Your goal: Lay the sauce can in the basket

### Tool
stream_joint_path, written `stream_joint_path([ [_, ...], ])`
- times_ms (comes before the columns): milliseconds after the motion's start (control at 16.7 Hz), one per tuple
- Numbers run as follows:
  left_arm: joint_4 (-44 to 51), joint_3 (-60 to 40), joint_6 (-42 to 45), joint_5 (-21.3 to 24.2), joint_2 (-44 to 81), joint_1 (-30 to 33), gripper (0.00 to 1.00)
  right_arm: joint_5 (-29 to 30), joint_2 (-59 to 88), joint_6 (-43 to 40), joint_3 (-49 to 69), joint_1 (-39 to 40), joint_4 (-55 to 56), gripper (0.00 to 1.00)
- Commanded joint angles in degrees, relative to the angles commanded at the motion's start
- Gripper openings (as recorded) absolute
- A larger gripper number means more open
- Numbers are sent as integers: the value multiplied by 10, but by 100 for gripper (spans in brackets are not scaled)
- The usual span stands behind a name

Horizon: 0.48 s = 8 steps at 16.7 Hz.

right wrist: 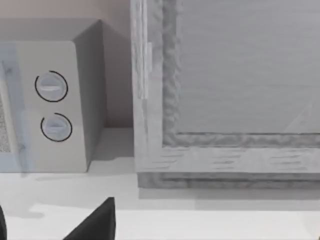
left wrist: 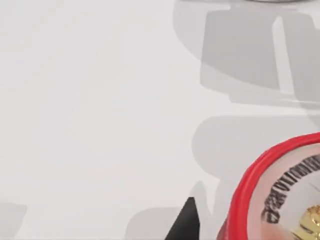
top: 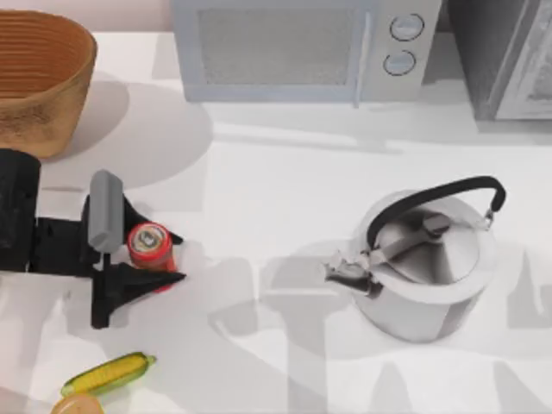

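The sauce can, small and red with a round printed top, stands on the white table at the left. My left gripper is closed on it, one black finger on each side. In the left wrist view the can's red-rimmed top sits close by, and one fingertip shows beside its rim. The woven orange-brown basket rests at the back left corner, behind the left arm. My right gripper is parked off the table's right, open, facing the appliances at the back.
A steel kettle with a black handle stands right of centre. A microwave and a second grey appliance line the back edge. An ear of corn and an orange object lie at the front left.
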<state>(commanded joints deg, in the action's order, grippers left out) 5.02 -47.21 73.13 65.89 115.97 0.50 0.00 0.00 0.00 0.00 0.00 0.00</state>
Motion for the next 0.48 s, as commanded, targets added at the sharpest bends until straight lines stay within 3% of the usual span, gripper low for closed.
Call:
stream_joint_path([
  [480,15,-20,-16,-1,-7,0,0,0,0,0,0,0,0,100],
])
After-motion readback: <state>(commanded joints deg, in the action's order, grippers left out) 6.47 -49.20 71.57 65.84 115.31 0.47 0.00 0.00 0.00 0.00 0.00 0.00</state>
